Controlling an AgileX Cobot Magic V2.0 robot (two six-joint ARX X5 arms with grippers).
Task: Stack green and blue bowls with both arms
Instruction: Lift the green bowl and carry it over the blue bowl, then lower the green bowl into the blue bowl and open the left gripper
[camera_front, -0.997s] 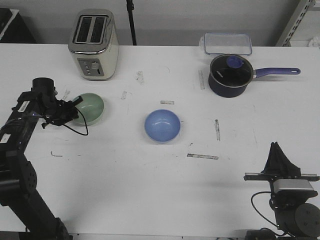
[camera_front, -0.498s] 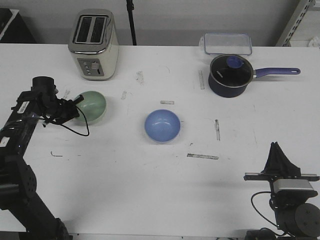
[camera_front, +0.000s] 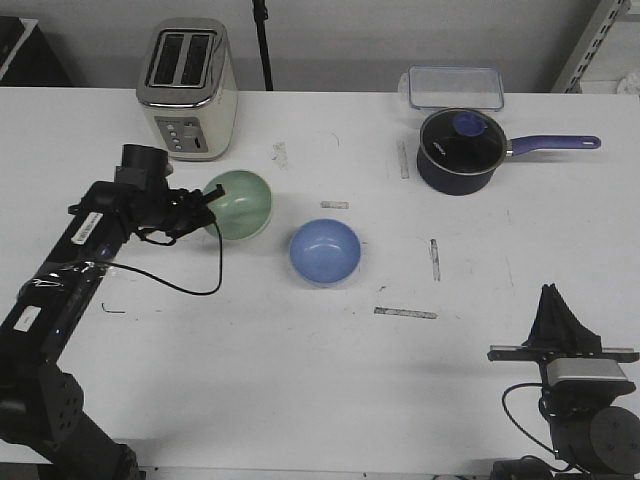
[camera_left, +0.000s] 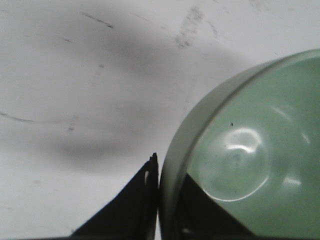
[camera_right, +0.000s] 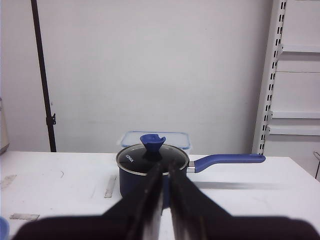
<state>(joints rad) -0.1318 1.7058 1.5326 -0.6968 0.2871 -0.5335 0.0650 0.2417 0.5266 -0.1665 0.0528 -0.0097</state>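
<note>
Left black pincer gripper (camera_front: 207, 205) pinches rim of pale mint green round bowl (camera_front: 238, 204), held tilted just left of medium blue round bowl (camera_front: 325, 251) on white table (camera_front: 300, 380). Right gripper (camera_right: 162, 187) parked, fingers nearly together, gripping nothing.

The right gripper (camera_right: 165, 200) points at a navy saucepan (camera_right: 152, 172), its fingers nearly together. A clear container (camera_right: 155, 137) sits just beyond the pan.

From my feed: white scuffed table (camera_front: 300, 380), plain pale wall (camera_right: 150, 65) behind, a black pole (camera_right: 42, 75) left, white slotted shelving (camera_right: 295, 80) far right.
</note>
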